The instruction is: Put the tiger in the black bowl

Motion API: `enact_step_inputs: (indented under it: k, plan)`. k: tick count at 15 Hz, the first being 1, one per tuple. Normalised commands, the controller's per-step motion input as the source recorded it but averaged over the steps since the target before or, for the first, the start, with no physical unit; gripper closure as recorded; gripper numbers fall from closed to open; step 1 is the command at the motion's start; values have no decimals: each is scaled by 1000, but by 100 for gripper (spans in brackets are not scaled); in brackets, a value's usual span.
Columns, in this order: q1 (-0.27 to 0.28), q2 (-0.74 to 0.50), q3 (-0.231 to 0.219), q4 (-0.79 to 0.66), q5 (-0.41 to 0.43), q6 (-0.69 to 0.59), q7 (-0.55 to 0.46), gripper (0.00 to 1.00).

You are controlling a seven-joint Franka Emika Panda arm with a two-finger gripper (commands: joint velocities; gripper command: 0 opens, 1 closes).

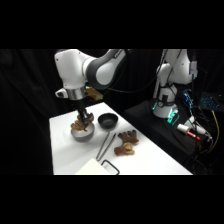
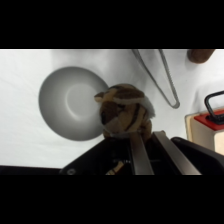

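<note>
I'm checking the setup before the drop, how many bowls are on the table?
2. The grey bowl sits near the table's left edge, under the claw holding the tiger. The black bowl stands just right of it.

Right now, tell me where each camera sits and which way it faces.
Side view: fixed beside the white table, looking across and down; shows the arm, its base at upper right, and the gripper over the grey bowl, near the black bowl.
Wrist view: on the wrist, looking down past the gripper; linkage and fingers show.
Shared: the tiger in the gripper, grey bowl, metal tongs.
</note>
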Motion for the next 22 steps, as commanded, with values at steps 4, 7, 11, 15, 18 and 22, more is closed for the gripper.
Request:
enact_step_inputs:
  k: [4, 7, 11, 15, 18, 22]
  plan:
    - [-91, -591, -60, -762, 183, 214, 71, 95]
    - [-61, -555, -81, -729, 109, 297, 98, 95]
    - [-59, -468, -78, -668, 82, 296, 88, 95]
    - [-56, -324, -52, -535, 88, 392, 52, 95]
    - [-39, -144, -20, -370, 96, 571, 57, 95]
    - [-3, 8, -35, -186, -68, 537, 199, 61]
